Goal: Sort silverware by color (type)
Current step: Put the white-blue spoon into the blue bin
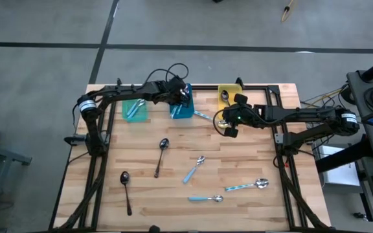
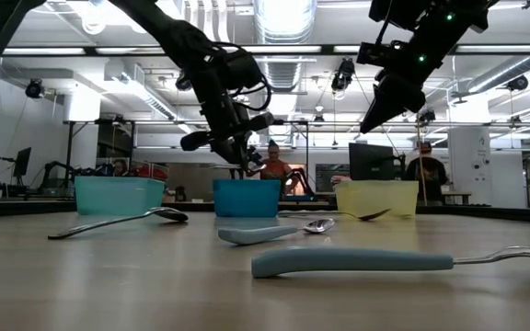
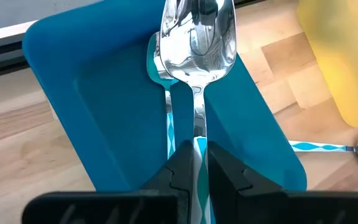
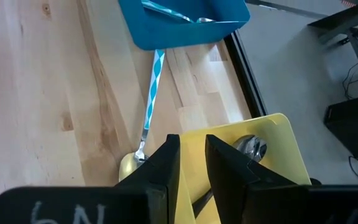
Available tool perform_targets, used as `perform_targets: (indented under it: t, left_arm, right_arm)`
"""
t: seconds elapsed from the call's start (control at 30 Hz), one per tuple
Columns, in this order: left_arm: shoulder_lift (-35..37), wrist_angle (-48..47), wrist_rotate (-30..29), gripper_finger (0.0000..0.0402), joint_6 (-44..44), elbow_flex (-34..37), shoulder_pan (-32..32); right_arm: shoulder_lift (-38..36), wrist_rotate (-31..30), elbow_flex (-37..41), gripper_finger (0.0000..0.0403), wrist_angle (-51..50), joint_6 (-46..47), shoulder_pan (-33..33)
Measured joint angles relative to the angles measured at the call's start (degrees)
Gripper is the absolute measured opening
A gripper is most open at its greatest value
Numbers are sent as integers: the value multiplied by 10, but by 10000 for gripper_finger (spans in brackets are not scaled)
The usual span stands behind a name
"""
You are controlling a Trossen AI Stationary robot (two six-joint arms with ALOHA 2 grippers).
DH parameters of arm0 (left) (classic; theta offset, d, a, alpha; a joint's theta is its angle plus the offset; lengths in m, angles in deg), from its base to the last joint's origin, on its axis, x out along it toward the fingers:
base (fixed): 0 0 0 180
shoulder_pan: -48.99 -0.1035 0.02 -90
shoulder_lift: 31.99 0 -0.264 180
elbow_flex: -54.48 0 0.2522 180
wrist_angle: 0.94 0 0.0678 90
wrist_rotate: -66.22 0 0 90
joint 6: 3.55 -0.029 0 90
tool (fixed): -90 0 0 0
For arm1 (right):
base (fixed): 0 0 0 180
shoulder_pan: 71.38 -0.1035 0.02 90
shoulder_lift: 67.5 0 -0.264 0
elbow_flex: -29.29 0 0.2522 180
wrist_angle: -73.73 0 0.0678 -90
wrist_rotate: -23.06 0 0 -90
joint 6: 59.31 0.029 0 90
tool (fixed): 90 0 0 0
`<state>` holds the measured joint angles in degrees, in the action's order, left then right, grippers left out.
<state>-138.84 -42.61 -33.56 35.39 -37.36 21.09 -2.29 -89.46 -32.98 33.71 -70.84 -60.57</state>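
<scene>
Spoons lie unsorted on the near table (image 1: 251, 158): two dark spoons (image 1: 125, 189), several blue-handled. Farther back, the right gripper (image 1: 230, 118) hangs empty, fingers nearly together; the left gripper (image 3: 194, 163) pinches a blue-handled spoon (image 3: 197, 37) over the blue bin (image 3: 98, 93). Roughly half remains.

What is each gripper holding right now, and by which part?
The left gripper clamps a silver spoon by its light-blue handle, bowl out over the blue bin. The right gripper, above the yellow bin, appears to hold nothing.

spoon (image 3: 197, 43) in jaws — over blue bin (image 3: 98, 112)
</scene>
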Motion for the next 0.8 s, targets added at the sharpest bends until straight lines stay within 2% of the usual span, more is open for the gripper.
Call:
perform_targets:
  t: [0.6, 0.8]
  left_arm:
    - [0, -2, -1, 12, -8, 1, -6]
    - [0, -31, -1, 12, -9, 2, -1]
  right_arm:
    - [0, 0, -1, 72, 13, -7, 0]
    - [0, 0, -1, 69, 13, -7, 0]
